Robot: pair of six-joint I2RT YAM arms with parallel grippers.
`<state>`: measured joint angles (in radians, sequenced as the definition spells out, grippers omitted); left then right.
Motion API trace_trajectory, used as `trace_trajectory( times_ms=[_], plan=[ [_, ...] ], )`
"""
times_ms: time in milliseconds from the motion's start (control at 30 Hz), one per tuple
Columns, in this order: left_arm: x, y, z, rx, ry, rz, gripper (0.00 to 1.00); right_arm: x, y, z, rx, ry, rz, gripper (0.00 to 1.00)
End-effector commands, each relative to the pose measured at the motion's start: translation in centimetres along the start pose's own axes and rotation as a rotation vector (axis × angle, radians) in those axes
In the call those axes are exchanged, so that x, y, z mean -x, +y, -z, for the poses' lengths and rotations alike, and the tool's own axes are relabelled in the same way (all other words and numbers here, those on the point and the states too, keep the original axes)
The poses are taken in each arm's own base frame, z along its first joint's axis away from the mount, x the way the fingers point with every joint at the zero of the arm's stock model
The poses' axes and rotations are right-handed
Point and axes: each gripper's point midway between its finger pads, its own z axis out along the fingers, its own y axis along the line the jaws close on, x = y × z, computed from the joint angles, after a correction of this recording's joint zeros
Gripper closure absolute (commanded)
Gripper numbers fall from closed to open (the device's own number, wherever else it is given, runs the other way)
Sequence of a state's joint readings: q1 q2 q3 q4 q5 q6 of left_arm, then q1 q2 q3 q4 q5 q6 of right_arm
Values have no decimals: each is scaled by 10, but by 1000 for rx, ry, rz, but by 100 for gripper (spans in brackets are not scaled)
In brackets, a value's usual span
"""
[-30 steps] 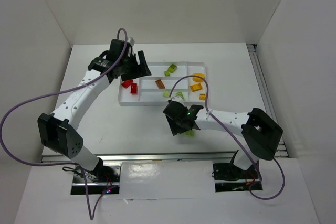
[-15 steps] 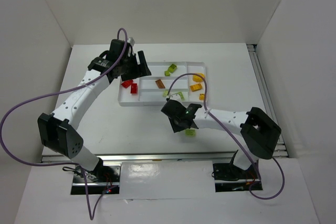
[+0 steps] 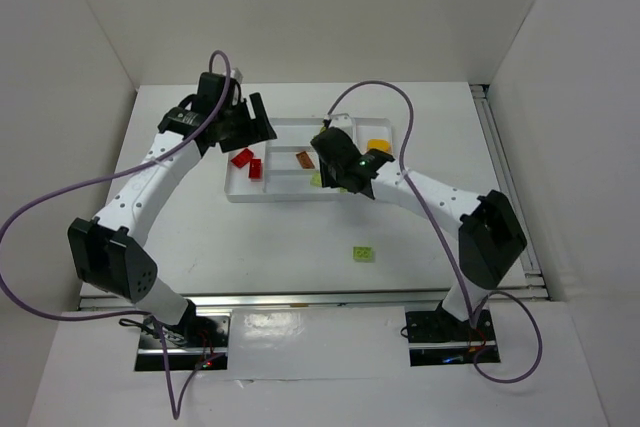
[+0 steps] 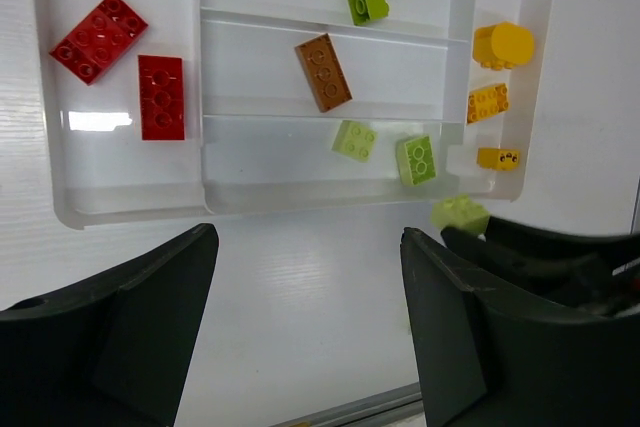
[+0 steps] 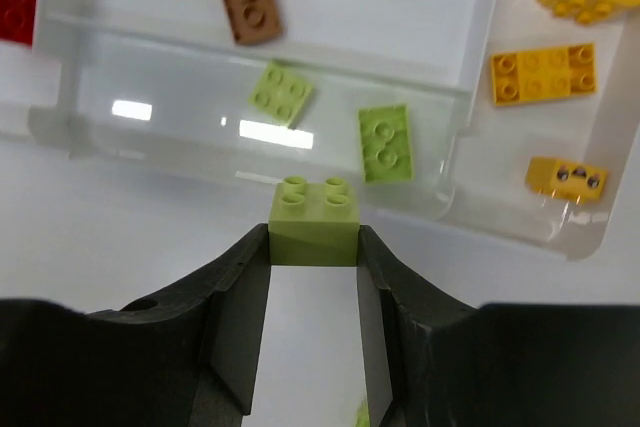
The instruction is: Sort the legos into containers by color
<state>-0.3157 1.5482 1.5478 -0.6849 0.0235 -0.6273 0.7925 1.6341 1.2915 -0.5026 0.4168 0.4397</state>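
Right gripper (image 5: pixel 313 247) clamped lime brick (image 5: pixel 313 215) just short of near wall of tray (image 5: pixel 180 159). Left gripper (image 4: pixel 305 252) gaped, empty. Risk: released there, brick could strike rim, tumble onto table (image 5: pixel 120 222).

The light is bright, white and even, and it comes from above. Shadows on the surface (image 3: pixel 270 237) are soft and pale. In both wrist views the floor of the white tray (image 4: pixel 130 209) carries small glare patches. Most details look sharp, without strong blur.
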Motion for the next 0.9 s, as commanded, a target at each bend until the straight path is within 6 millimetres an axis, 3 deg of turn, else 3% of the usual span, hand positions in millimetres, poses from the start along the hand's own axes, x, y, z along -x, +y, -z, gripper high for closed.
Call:
trace_trajectory(
  times_ms=[0, 233, 267, 300, 367, 433, 500, 600, 667, 700, 733, 800, 833, 867],
  plan=[
    [11, 9, 18, 10, -53, 7, 16, 35, -5, -26, -22, -67, -13, 68],
    [14, 16, 20, 10, -54, 25, 16, 43, 13, -59, 16, -51, -16, 68],
    [14, 16, 20, 10, -54, 25, 16, 35, 13, -68, 4, -25, -6, 68],
    [14, 16, 20, 10, -54, 25, 16, 39, 16, -70, 7, -31, -8, 66],
    [10, 16, 19, 6, -42, 26, 16, 39, 14, -72, -8, -28, -5, 49],
    [10, 16, 19, 6, -42, 26, 16, 37, 12, -71, -20, -22, -10, 39],
    [10, 16, 19, 6, -42, 26, 16, 44, 4, -63, -30, -42, -23, 32],
    [10, 16, 19, 6, -42, 26, 16, 45, -4, -47, -34, -56, -37, 32],
    [10, 16, 19, 6, -42, 26, 16, 35, -13, -40, -56, -44, -53, 32],
    [10, 16, 19, 6, -42, 26, 16, 40, -17, -26, -45, -68, -64, 33],
    [10, 16, 19, 6, -42, 26, 16, 22, -25, -23, -59, -37, -60, 33],
    [10, 16, 19, 6, -42, 26, 16, 7, -36, -11, -69, -17, -75, 33],
    [10, 16, 19, 6, -42, 26, 16, 4, -43, 5, -69, -17, -99, 33],
    [13, 15, 20, 2, -50, 25, 16, -22, -52, 7, -83, 31, -91, 33]
  ],
)
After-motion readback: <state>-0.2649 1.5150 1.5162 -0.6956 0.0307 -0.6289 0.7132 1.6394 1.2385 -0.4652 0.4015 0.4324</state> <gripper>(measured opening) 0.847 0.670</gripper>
